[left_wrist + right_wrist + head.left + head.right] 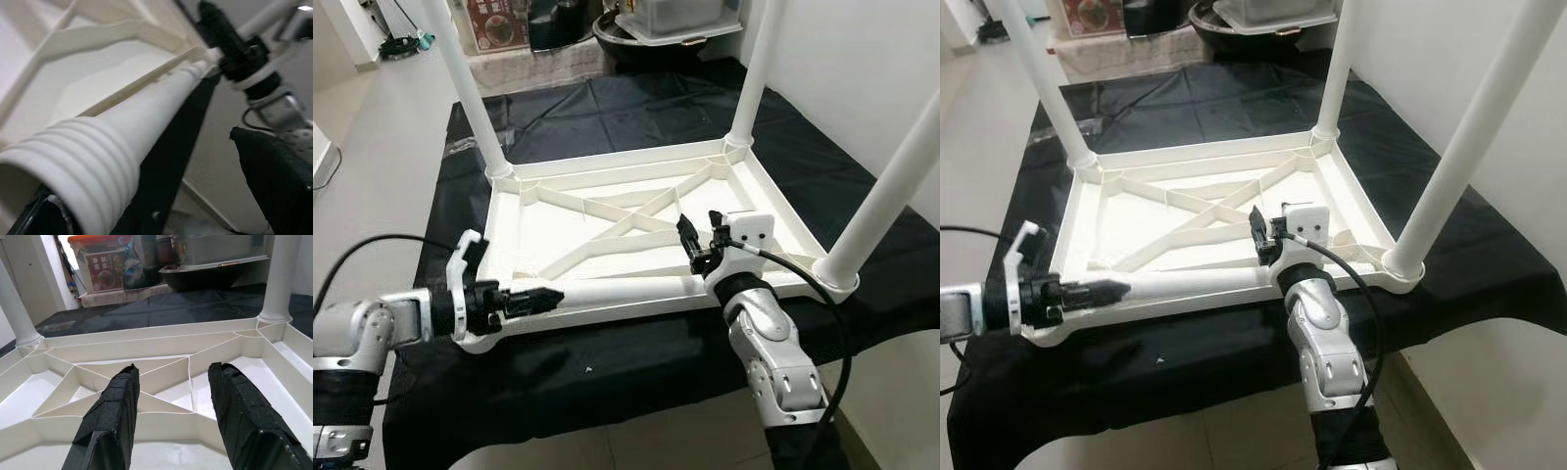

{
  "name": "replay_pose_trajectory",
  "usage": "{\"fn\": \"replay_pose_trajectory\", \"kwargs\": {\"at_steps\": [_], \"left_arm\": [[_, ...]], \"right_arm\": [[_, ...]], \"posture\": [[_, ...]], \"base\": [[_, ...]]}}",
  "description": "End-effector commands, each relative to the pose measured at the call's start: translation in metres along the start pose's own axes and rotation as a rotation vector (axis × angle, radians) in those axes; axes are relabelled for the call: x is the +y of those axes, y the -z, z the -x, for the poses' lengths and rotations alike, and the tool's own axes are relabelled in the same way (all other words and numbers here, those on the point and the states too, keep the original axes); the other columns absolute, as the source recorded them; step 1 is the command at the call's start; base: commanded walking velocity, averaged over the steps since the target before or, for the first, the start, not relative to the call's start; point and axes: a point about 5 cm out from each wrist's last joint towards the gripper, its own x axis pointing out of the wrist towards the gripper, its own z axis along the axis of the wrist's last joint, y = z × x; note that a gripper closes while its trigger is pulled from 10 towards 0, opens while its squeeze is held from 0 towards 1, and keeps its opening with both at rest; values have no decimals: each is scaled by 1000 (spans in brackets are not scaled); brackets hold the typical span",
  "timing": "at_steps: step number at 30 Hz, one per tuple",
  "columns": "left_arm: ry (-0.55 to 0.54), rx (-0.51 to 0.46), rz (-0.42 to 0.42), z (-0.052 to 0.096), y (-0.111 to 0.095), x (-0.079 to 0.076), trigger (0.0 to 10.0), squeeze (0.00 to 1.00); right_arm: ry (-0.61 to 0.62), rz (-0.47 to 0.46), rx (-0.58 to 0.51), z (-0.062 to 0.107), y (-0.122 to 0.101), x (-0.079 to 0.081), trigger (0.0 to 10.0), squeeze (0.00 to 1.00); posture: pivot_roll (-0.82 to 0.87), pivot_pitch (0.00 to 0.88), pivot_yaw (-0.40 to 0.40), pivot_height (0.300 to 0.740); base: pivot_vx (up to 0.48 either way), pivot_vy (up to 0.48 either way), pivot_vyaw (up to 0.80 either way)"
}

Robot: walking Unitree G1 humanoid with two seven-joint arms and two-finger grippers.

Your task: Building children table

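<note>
left gripper (540, 299) open at end of loose leg (626, 290), upturned tabletop (607, 186)

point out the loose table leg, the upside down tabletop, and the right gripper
loose table leg (626, 291), left eye view, middle of its shaft.
upside-down tabletop (607, 174), left eye view, far rim.
right gripper (171, 421), right wrist view, midway between fingertips.

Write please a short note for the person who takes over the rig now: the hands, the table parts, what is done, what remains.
Left hand: open at the end of the loose white plastic leg, which lies along the near edge of the upside-down white plastic tabletop on the black cloth.
Right hand: open, empty, over the tabletop's near edge.
Done: three white legs stand in their corner sockets.
Left: stand the fourth leg in the near-left corner.
</note>
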Motion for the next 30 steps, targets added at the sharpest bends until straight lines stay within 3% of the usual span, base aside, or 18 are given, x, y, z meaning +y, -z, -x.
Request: {"fn": "replay_pose_trajectory", "kwargs": {"at_steps": [1,6,8,9,10,21,30], "left_arm": [[6,-5,2,6,-1,-1,10000,0],[29,-30,11,12,-4,-4,10000,0],[42,-41,26,12,-2,-4,5294,0],[50,-44,30,11,0,-5,3765,0],[64,-48,43,10,2,-6,0,0],[94,-38,78,7,11,-6,0,0],[93,-66,59,16,8,-10,0,0]], "right_arm": [[-14,5,-2,-1,-2,4,10000,0],[-16,2,-1,-1,-1,5,10000,0],[-16,3,-1,-1,-2,4,10000,0],[-15,4,-3,-1,-2,4,10000,0],[-14,5,-3,-1,-3,3,10000,0],[-8,13,-11,-2,-5,1,10000,0],[1,3,-37,-7,-11,-1,10000,0]], "posture": [[111,154,-11,740],[114,155,-11,740],[113,156,-11,740],[113,156,-11,740],[107,154,-13,740],[102,149,-7,740],[104,130,-11,740]], "base": [[0,0,0],[0,0,0],[0,0,0],[0,0,0],[0,0,0],[0,0,0],[0,0,0]]}}
